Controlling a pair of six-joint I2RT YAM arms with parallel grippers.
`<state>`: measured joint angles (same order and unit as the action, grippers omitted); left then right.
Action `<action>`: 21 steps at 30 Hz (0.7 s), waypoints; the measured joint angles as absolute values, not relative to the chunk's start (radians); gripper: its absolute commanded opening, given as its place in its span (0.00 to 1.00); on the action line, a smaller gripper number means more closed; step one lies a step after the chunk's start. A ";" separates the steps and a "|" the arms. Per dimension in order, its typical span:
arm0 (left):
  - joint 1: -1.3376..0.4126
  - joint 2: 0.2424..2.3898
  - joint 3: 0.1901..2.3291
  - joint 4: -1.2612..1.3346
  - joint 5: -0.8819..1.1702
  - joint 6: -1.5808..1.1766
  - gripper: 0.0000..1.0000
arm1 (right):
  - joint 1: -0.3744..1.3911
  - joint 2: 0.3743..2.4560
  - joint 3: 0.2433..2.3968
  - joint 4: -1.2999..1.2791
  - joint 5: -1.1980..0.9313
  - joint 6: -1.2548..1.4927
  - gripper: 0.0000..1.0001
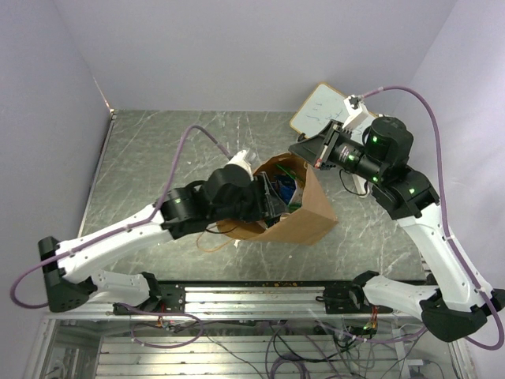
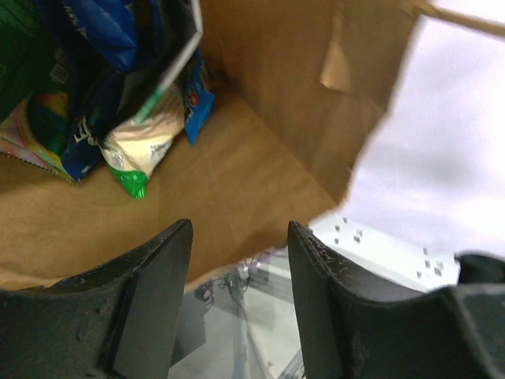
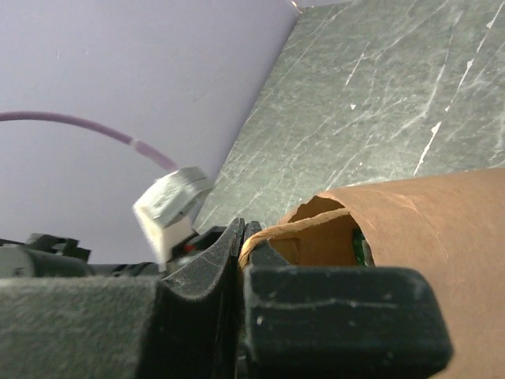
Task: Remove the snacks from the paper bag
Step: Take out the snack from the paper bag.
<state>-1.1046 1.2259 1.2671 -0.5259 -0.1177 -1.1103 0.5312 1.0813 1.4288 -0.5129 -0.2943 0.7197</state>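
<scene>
The paper bag is plain kraft brown, paler where light catches its inside. At the upper left of the left wrist view the snacks are glossy: one packet blue with white print, one cream with a bright green end (its lettering too blurred to read), one deep green at the frame's edge. The table is dark grey-green, veined with thin white streaks like stone. The walls are pale lilac, the cable purple. The board at upper right is white with dark scribbles and a tan rim. Both arms are white and black; the right arm carries small green lights.
</scene>
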 measured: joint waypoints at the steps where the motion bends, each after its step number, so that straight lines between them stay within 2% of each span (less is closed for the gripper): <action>1: -1.105 1.253 1.272 -0.524 -0.136 -1.129 0.62 | 0.531 1.077 1.429 -0.518 -0.290 0.720 0.00; 18: -1.104 1.658 1.584 -0.529 -0.480 -1.365 0.64 | 0.531 1.006 1.380 -0.529 -0.274 0.758 0.00; 21: -1.105 1.696 1.636 -0.572 -0.516 -1.399 0.60 | 0.531 1.006 1.380 -0.531 -0.273 0.753 0.00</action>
<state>-1.1046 1.6962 1.6356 -0.5724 -0.5159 -1.3991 0.5312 1.0061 1.3800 -0.5308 -0.2729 0.7532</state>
